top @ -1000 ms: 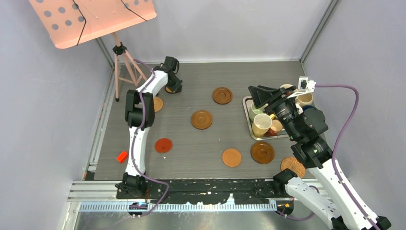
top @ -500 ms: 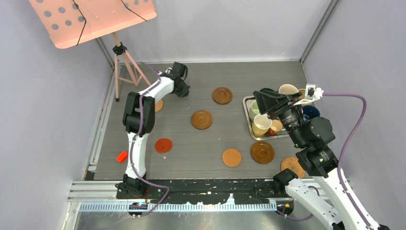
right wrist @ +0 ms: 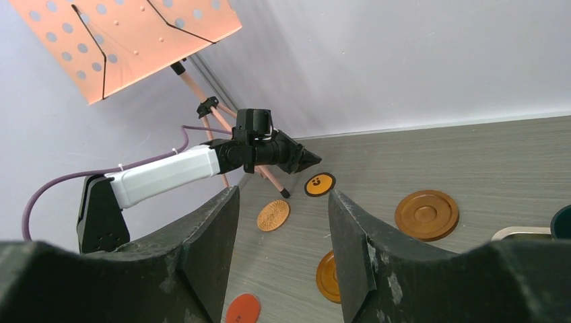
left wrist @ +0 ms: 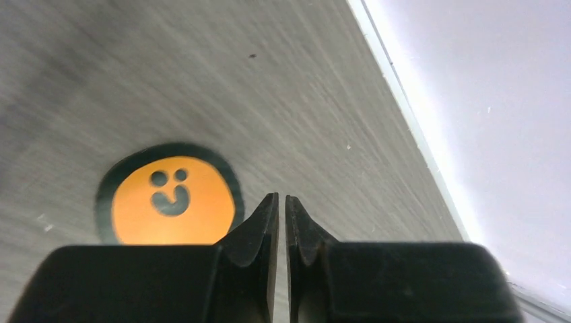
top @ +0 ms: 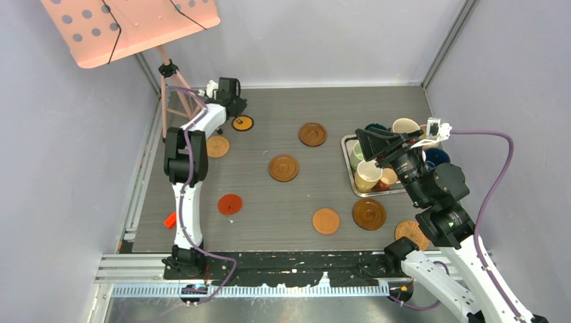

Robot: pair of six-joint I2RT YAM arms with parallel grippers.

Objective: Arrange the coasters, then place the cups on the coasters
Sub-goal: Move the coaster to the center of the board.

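Grey wood-grain tabletop (top: 377, 101), pale walls; orange perforated music stand (top: 128, 27) at the far left corner. Left claw (left wrist: 281, 198): tips all but pressed together with a thin slit between, pinching nothing, low just beside the black-and-orange coaster (top: 242, 123). Coasters, eight counted, all lying flat and apart: tan coaster (top: 217, 146), black-and-orange, red coaster (top: 229, 204), mid-brown ringed coaster (top: 283, 167), far dark ringed coaster (top: 312, 134), orange-tan coaster (top: 326, 221), near dark ringed coaster (top: 369, 213), wicker coaster (top: 411, 235). Likely light, stiff and thin, so awkward to lift off the surface; best pinched across an edge or raised rim. Cups (top: 368, 175): at least six seen, crowded on the metal tray (top: 345, 140) at right, none on a coaster; the arm hides some. Probably heavier, glazed, breakable; grip the wall at the lip. Right claw (right wrist: 283, 195): spread, empty, above the tray.
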